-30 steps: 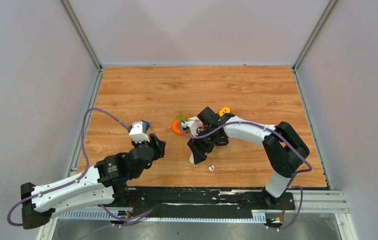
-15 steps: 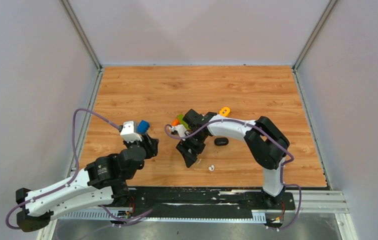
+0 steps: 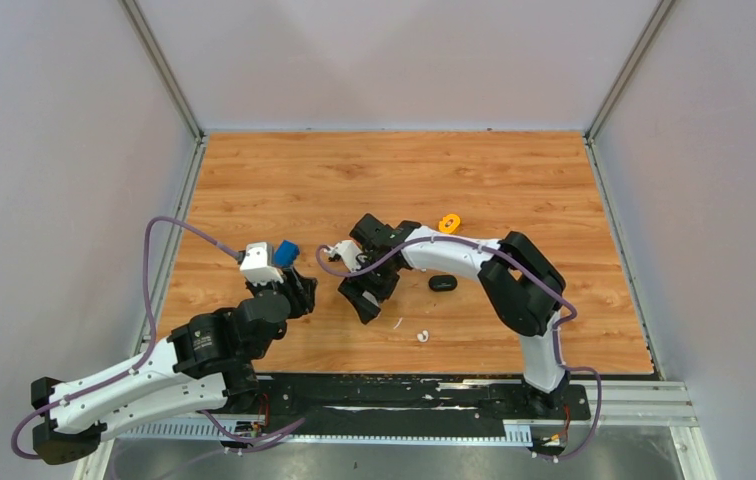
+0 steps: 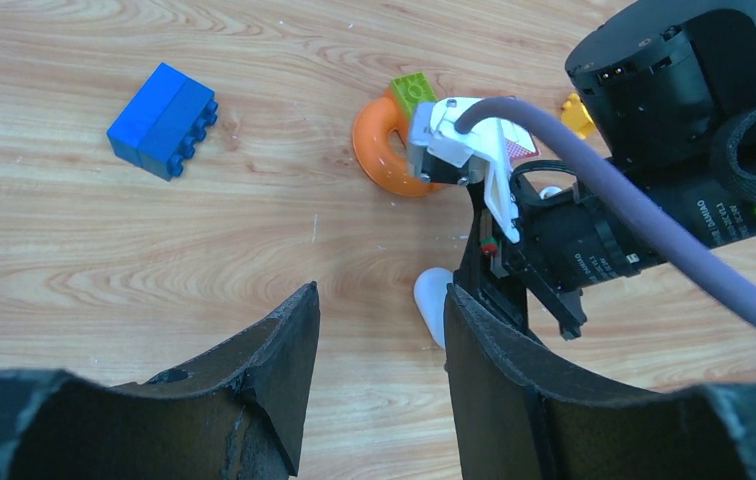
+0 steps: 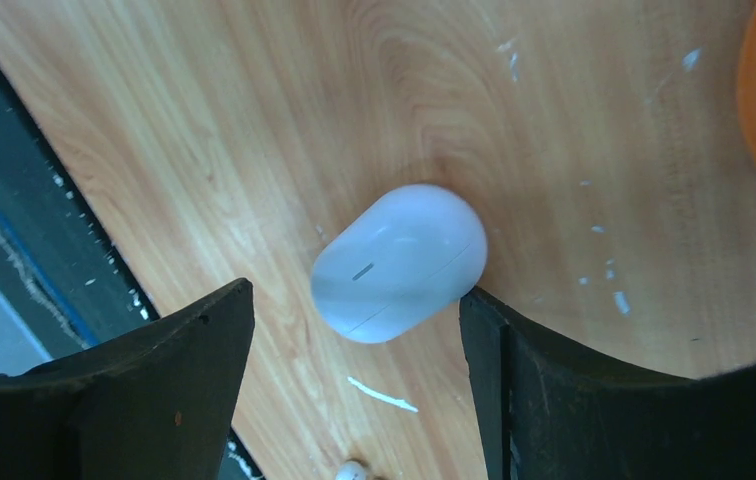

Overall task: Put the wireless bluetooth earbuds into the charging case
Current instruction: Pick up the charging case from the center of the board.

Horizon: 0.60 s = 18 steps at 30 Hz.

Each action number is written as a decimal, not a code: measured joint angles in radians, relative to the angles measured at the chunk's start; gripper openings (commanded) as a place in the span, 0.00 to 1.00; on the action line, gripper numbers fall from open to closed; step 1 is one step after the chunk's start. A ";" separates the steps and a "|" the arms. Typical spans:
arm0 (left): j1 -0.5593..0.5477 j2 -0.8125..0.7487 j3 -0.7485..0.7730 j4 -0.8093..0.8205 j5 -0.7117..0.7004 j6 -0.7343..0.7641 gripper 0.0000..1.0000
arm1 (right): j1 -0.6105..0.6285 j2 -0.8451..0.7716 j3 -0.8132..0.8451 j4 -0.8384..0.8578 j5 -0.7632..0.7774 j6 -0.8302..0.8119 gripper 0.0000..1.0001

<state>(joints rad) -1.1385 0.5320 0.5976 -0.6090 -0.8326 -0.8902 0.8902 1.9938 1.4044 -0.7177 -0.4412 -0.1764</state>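
Right wrist cam has your right tool [image 5: 354,292] spread wide, with the white charging case [image 5: 399,262] lying flat on the counter [image 5: 554,120] between the fingers, right up against one of them. One white earbud [image 3: 421,336] sits loose nearby, toward the arm bases, and a black case [image 3: 442,283] lies close by. Your left tool [image 4: 379,295] is parted too, gripping nothing, with the blue brick [image 4: 164,120] ahead of it.
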 measured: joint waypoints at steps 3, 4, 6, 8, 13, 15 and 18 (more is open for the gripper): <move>0.000 -0.001 0.000 0.000 0.001 0.002 0.56 | 0.031 0.000 0.000 0.034 0.079 -0.002 0.70; 0.000 -0.003 0.000 0.000 0.001 0.003 0.56 | 0.046 -0.002 -0.005 0.053 0.117 -0.006 0.69; 0.000 -0.008 0.000 0.000 0.001 0.003 0.56 | 0.081 -0.007 -0.018 0.090 0.198 -0.013 0.65; 0.000 -0.013 0.000 0.000 0.001 0.003 0.56 | 0.114 -0.010 -0.028 0.112 0.280 -0.022 0.62; 0.000 -0.018 0.000 -0.006 0.000 0.006 0.56 | 0.142 -0.012 -0.042 0.140 0.381 -0.019 0.62; 0.000 -0.018 -0.002 -0.008 0.001 0.007 0.56 | 0.142 -0.013 -0.043 0.142 0.384 -0.015 0.61; 0.000 -0.020 -0.008 0.000 0.001 0.013 0.56 | 0.143 -0.024 -0.060 0.158 0.388 -0.016 0.61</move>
<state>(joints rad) -1.1385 0.5121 0.5900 -0.6090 -0.8318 -0.8772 1.0328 1.9694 1.3441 -0.5594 -0.0536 -0.1921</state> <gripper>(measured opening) 0.563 0.616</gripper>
